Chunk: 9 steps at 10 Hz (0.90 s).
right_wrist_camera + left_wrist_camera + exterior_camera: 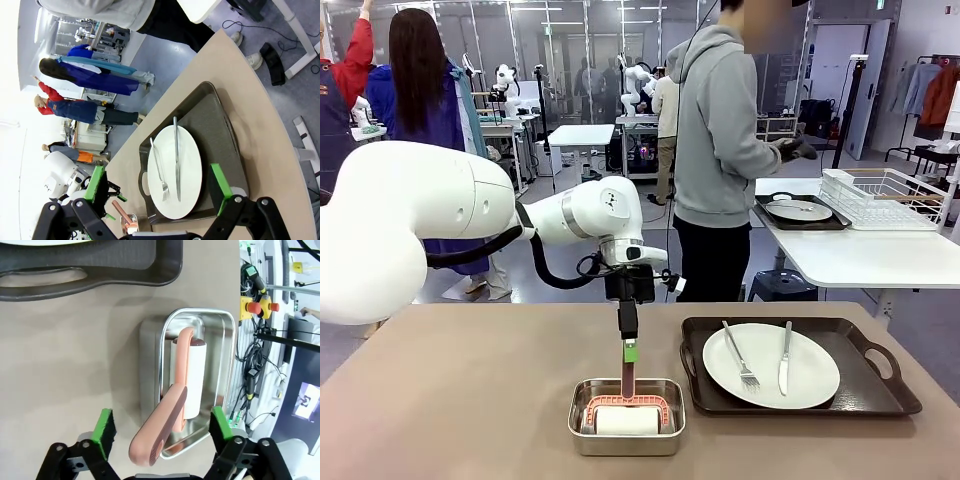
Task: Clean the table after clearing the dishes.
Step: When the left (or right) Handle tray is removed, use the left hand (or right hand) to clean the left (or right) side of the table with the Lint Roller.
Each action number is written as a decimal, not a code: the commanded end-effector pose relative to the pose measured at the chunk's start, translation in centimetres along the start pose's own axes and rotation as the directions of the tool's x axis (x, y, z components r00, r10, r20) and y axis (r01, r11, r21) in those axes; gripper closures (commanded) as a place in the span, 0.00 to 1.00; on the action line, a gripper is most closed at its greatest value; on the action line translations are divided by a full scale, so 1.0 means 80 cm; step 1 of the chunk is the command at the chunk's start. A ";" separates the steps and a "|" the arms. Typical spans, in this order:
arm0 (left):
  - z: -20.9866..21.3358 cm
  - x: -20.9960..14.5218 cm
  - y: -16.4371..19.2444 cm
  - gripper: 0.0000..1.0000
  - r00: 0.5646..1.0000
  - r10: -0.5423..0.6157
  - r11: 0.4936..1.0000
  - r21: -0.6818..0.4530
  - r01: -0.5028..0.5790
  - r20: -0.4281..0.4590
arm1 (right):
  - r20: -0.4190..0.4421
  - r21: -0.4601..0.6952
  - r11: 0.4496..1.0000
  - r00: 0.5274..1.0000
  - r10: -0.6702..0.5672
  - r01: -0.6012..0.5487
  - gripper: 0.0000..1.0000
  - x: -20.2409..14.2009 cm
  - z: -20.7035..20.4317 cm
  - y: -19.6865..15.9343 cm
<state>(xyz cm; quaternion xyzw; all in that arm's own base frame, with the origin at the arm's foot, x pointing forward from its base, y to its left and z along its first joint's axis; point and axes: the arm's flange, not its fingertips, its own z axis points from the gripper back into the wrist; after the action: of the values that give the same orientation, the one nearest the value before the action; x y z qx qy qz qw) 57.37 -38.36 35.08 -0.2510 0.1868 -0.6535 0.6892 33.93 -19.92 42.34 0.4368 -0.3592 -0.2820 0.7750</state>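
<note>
Front. Near the middle of the table, a pan with a roller lying in it, handle propped upward, likely for an easy take from above. Straight over it, the left gripper, pointing down and seen edge-on, so no telling its spread from here. Just right of the pan, a tray with plate, fork and knife, not yet cleared. Far right, on a white table beside the person, a second plate. Judged half cleared. Broad bare top to the left; tray edge close on the right.

Left wrist. Left gripper spread, a green pad on either side of the handle, neither touching: nothing pinched yet. Handle leaning out over the pan wall, clear of the steel, so room to close. One finger over bare table, the other near the pan's corner; care needed at that rim. Tray apart from the pan.

Right wrist. Right gripper spread wide, nothing between its fingers, off to the side, facing the plate and tray, probably held back to leave the middle free. Table edge just past the tray, floor beyond.
</note>
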 end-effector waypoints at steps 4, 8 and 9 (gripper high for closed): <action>0.000 0.006 -0.007 1.00 0.998 0.033 0.999 -0.026 -0.034 -0.051 | -0.004 0.005 1.000 1.000 0.015 -0.015 0.00 -0.002 0.001 0.001; 0.004 0.006 -0.014 1.00 0.994 0.079 0.997 -0.006 -0.080 -0.077 | -0.004 0.005 1.000 1.000 0.015 -0.015 0.00 -0.002 0.001 0.001; 0.007 0.005 -0.021 1.00 0.992 0.100 0.995 0.016 -0.099 -0.081 | -0.004 0.005 1.000 1.000 0.015 -0.015 0.00 -0.002 0.001 0.001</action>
<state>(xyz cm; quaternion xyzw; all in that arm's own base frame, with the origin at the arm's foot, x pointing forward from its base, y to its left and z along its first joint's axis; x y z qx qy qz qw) 56.43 -38.78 35.86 -0.2377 0.2142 -0.6389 0.6996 33.93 -19.92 42.34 0.4368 -0.3592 -0.2820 0.7750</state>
